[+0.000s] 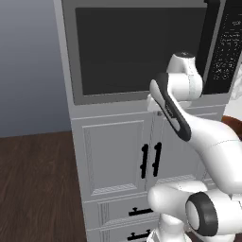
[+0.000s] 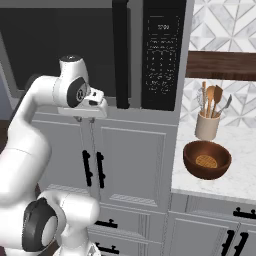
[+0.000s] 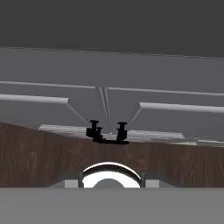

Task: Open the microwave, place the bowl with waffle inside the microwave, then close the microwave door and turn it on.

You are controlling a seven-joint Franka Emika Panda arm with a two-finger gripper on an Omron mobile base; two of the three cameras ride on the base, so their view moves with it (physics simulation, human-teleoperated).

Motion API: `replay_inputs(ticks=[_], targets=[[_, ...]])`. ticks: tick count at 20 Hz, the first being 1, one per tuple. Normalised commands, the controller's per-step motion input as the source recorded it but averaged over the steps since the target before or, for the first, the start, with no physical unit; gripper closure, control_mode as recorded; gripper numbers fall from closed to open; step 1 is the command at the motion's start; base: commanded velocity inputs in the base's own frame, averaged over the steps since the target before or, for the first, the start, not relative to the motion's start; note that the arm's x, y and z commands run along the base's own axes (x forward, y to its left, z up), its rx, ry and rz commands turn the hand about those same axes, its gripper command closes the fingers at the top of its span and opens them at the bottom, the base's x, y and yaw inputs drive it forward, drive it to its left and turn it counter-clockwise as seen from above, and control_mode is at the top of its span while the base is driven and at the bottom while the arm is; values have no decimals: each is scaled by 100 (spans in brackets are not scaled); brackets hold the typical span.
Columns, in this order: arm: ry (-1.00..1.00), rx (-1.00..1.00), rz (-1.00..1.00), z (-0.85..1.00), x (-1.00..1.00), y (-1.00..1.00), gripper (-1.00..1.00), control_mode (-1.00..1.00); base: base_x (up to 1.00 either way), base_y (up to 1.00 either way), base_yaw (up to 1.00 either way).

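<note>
The microwave [image 2: 161, 55] sits built in above grey cabinets, its keypad strip on the right. The microwave door [image 1: 137, 52] is shut, its black bar handle [image 2: 120, 55] upright beside the keypad. My gripper [image 2: 86, 119] points downward just below the door's lower edge, left of the handle's foot, with its fingers apart and nothing between them. The reddish-brown bowl [image 2: 191, 159] rests on the counter to the right, and the waffle [image 2: 206, 161] lies inside it. My gripper is well to the bowl's left and higher up.
A cream utensil holder [image 2: 207, 126] stands behind the bowl on the marble counter [image 2: 242, 187]. A wooden shelf [image 2: 220, 65] hangs above it. Below the microwave are grey cabinet doors with black handles [image 3: 107, 131] and drawers. Wooden floor [image 1: 33, 189] lies to the left.
</note>
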Motion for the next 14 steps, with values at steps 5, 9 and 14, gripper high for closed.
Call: replay_inputs(ticks=[5,9,14], targets=[[-40,0,1,58,-76,-38,-100,-100,0,0,0],[-66,4,0,95,-100,-97,-100,-100,0,0,0],[-16,27,-8,42,-28,-77,-100,-100,0,0,0]])
